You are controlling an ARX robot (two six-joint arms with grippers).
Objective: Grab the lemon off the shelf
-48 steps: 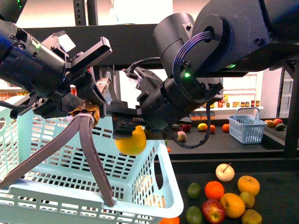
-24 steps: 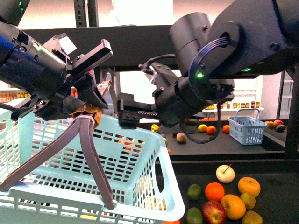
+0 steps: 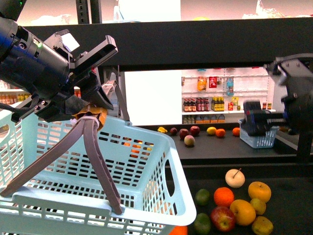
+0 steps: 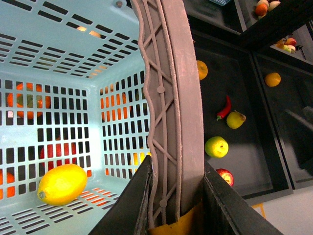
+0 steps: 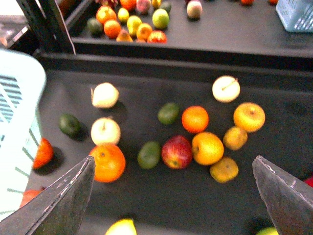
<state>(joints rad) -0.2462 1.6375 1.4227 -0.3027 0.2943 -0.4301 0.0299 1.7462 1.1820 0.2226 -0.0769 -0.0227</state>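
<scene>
Yellow lemon (image 4: 62,183) released into basket (image 3: 142,169); right jaws empty, spread; left jaws clamp handle (image 4: 171,98).

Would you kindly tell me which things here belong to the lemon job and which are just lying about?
Job: lemon, in the big basket; shelf; left gripper, gripping the basket handle; right gripper, open.
Lying about: orange, red apple, cream apple, chilli.

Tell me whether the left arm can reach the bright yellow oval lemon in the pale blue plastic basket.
Probably not: the left gripper is clamped on the grey-brown handle of the pale blue plastic basket, holding it up, and the bright yellow lemon lies on its floor beneath.
</scene>
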